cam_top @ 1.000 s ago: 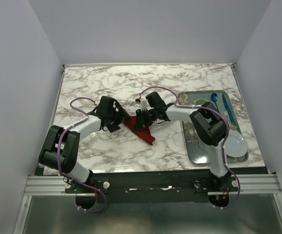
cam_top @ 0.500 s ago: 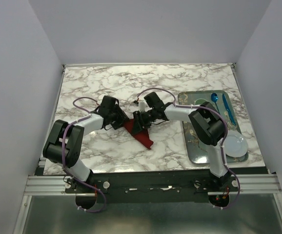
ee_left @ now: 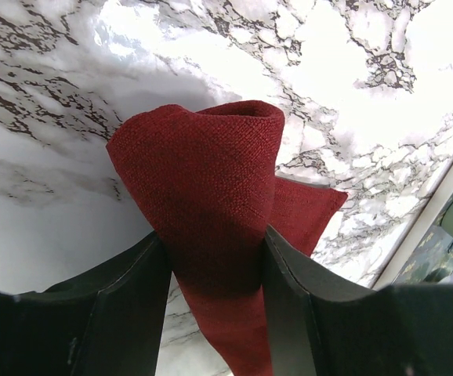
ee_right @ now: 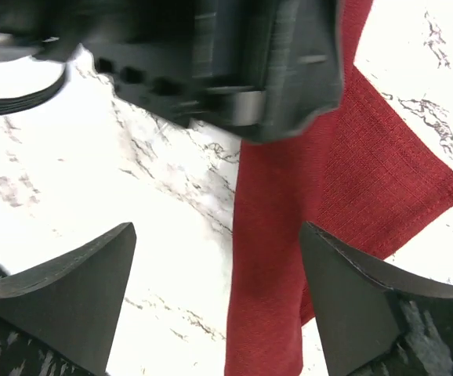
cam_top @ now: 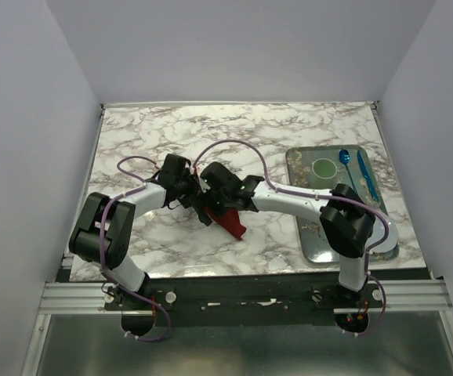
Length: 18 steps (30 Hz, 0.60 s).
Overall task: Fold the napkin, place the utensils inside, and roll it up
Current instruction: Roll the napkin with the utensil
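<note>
Napkin [ee_left: 211,172]: dark red cloth on the marble near the middle of the table, one end rolled into a loose tube that stands out past the left fingertips, with a flat pointed corner poking out to the right of the roll.
Napkin from above [cam_top: 232,223]: a flat red tail on the marble, pointing toward the near edge, just right of where the two grippers meet.
Left gripper [ee_left: 215,286]: clenched on the napkin, with the rolled cloth pinched in the middle and bulging beyond the tips.
Left fingers [ee_left: 132,298]: black, pressed against the cloth on both sides, no gap showing.
Right gripper [ee_right: 219,301]: released, spread wide with nothing between the tips, above a strip of napkin and bare marble.
Right fingers [ee_right: 70,282]: dark wedges, one to the left of the red strip and one over its right part; contact with the cloth cannot be told.
Grippers together: heads close over the napkin, with the left one's black body filling the top of the right wrist view.
Table [cam_top: 156,133]: white marble pattern with grey veins.
Tray [cam_top: 309,235]: rectangular and metal, on the right side of the table, well apart from the napkin, with the right arm crossing over it.
Blue piece [cam_top: 365,176]: long and thin, lying along the tray's far right part.
Green disc [cam_top: 323,167]: pale and round, on the far part of the tray, left of the blue piece.
</note>
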{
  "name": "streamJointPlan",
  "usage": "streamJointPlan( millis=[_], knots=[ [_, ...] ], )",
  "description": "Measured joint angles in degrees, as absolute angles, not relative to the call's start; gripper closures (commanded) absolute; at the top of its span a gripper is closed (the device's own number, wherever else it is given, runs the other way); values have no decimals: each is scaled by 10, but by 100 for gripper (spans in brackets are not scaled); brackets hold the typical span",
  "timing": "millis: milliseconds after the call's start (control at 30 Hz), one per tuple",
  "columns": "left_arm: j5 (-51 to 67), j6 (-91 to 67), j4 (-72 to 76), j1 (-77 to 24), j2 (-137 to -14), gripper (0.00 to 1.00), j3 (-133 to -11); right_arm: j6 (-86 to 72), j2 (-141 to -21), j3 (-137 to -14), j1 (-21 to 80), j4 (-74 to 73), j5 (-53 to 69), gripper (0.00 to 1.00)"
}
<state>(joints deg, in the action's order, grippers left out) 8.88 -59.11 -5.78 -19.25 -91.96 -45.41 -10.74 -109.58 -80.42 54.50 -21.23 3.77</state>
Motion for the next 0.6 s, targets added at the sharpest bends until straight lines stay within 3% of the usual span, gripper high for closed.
streamJointPlan(
  millis=[267,400,600],
  knots=[
    [103,-592,-53,-192,-926,51,-456,-69,-1123,-814,615,-223,-155,10],
    [112,-592,-52,-191,-931,49,-459,-55,-1145,-814,628,-220,-204,17],
    [116,-593,-49,-191,-932,31,-460,-51,-1157,-811,630,-213,-230,45]
  ],
)
